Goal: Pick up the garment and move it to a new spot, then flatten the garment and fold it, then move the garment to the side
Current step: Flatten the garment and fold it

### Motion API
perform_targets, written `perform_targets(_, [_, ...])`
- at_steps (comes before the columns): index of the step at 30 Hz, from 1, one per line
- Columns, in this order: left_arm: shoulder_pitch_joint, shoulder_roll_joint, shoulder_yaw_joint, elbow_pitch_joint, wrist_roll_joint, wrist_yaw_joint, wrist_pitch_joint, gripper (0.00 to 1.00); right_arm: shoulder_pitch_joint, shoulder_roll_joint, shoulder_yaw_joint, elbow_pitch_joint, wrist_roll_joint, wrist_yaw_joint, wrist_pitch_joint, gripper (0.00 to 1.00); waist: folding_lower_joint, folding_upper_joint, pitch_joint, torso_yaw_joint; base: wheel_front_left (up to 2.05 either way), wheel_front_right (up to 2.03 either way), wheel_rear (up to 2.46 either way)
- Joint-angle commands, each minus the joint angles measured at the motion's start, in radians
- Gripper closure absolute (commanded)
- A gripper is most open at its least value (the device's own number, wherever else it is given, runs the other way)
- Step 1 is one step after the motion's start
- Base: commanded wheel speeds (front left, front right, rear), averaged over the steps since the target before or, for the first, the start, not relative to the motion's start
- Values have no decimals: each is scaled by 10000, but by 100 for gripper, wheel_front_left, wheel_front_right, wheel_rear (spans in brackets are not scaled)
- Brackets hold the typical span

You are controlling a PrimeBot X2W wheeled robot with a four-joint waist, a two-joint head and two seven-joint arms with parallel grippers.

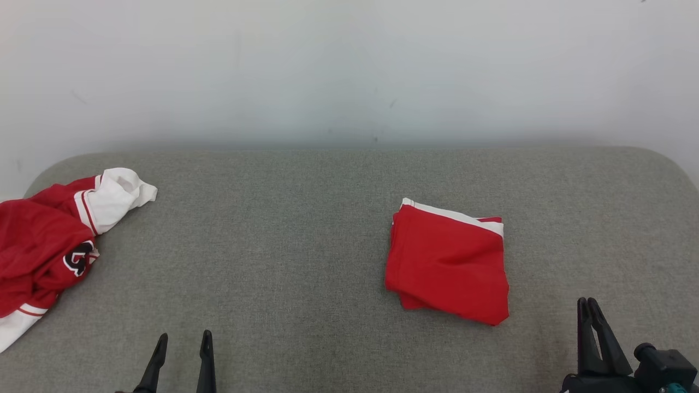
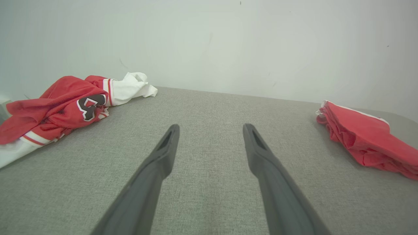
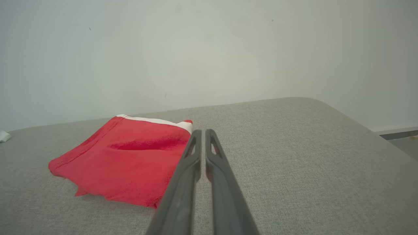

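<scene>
Well, our left gripper (image 1: 184,337) gapes, right gripper (image 1: 588,300) sits together — pinching one layer could unfold the folded red fabric garment (image 1: 448,262) at one o'clock.

You are looking at a grey fabric-covered table (image 1: 306,229), its far corners rounding off. A crumpled red-and-white jersey (image 1: 33,245) is lying heaped at the table's left edge, near the far left corner, and part of it is running out of the head view. Its white sleeve (image 1: 117,196) is poking out toward the table's middle. A black-and-white emblem (image 1: 79,257) is facing up. A plain pale wall (image 1: 349,65) is standing behind the far edge, carrying a few small dark marks.
</scene>
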Motion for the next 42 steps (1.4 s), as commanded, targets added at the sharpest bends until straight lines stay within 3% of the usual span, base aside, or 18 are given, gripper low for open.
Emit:
perform_targets(1, [145,-10,50,-83,99,7,-34,0,147,87,-58,-77,-76,-17,0,51,1,0,-24,-4,0,0,0])
perform_targets(2, [191,-9,74,-113,179,7,-34,0,216,148,-22,-77,-124,-17,2,10,1,0,-39,-5,0,0,0])
perform_targets(3, [251,-10,81,-122,211,4,-34,0,262,196,30,-62,-120,-17,2,0,1,0,-51,-5,0,0,0])
perform_targets(42, [472,-9,144,-236,515,23,-34,0,296,457,715,242,54,-17,2,0,1,0,-36,173,0,0,0])
